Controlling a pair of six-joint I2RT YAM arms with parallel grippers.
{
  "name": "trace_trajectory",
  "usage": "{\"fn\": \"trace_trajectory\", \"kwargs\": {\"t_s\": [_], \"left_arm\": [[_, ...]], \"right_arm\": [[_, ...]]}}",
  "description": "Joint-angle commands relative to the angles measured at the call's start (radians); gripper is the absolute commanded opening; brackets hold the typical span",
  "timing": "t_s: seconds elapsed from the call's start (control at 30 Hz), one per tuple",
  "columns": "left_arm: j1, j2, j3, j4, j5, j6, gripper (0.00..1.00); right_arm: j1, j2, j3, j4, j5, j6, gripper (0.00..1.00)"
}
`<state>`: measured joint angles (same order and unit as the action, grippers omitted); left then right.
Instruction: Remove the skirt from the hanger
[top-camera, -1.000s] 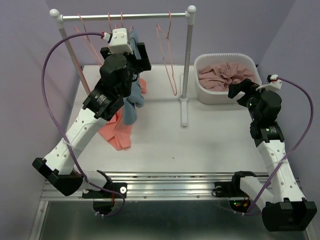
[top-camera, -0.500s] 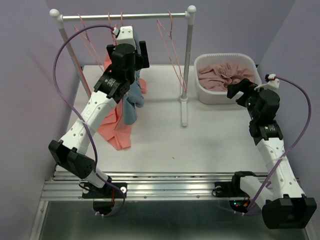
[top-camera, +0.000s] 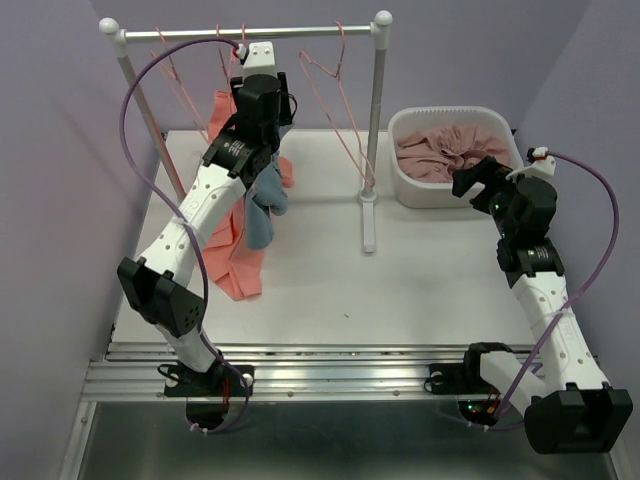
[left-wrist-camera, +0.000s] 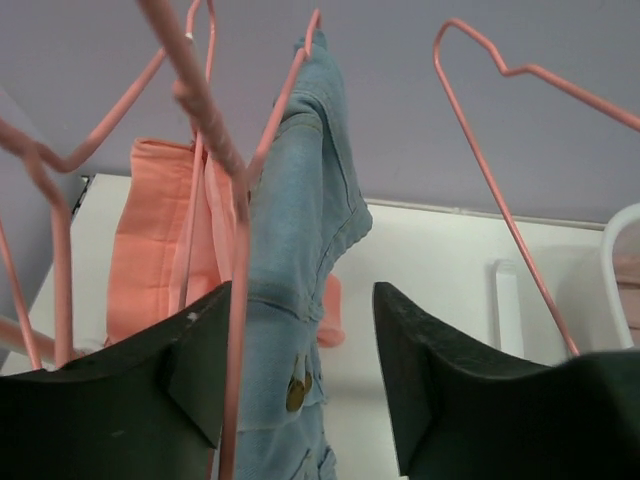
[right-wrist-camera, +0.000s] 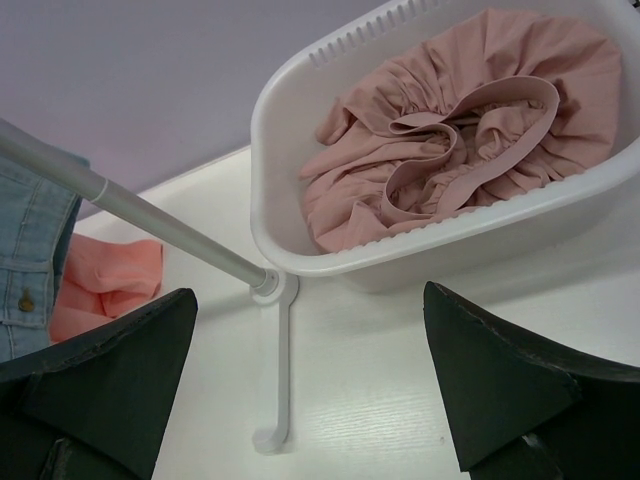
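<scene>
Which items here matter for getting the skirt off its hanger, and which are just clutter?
In play: blue denim skirt; the pink wire hanger carrying it; left end effector, half open and closing, facing it.
Lying about: orange fabric garment; empty pink wire hanger; white plastic basket of dusty-pink fabric; right end effector, open.

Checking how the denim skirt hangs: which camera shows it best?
Left wrist: the denim skirt fills the centre, hung on a pink hanger. Top external shows only its lower part beside the left arm; right wrist catches a sliver.
</scene>
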<state>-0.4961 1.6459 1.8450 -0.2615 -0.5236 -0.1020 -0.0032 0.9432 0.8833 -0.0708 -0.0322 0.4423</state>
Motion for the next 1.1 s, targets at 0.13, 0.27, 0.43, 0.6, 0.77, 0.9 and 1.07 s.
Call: {"fn": "trace_trajectory", "kwargs": {"t_s": [0.13, 0.27, 0.43, 0.6, 0.77, 0.9, 1.07], "left_arm": [[0.004, 0.043, 0.123, 0.048, -0.001, 0.042, 0.33], [0.005, 0.054, 0.144, 0.073, -0.022, 0.062, 0.07], [0.005, 0.051, 0.183, 0.083, -0.032, 0.090, 0.00], [0.004, 0.015, 0.186, 0.122, -0.030, 0.097, 0.00], [-0.005, -0.008, 0.200, 0.149, -0.044, 0.097, 0.00], [-0.019, -0.024, 0.198, 0.166, -0.078, 0.128, 0.00], [-0.035, -0.049, 0.195, 0.192, -0.101, 0.143, 0.00]], "right_arm": [[0.005, -0.006, -0.009, 0.037, -0.012, -0.002, 1.00], [0.005, -0.004, -0.009, 0.037, -0.014, -0.005, 1.00], [0.005, -0.004, -0.009, 0.037, -0.026, -0.005, 1.00], [0.005, -0.003, -0.009, 0.039, -0.031, -0.005, 1.00], [0.005, 0.000, -0.007, 0.040, -0.035, -0.005, 1.00], [0.005, 0.000, -0.007, 0.040, -0.041, -0.005, 1.00], [0.005, -0.006, -0.009, 0.042, -0.038, -0.007, 1.00]]}}
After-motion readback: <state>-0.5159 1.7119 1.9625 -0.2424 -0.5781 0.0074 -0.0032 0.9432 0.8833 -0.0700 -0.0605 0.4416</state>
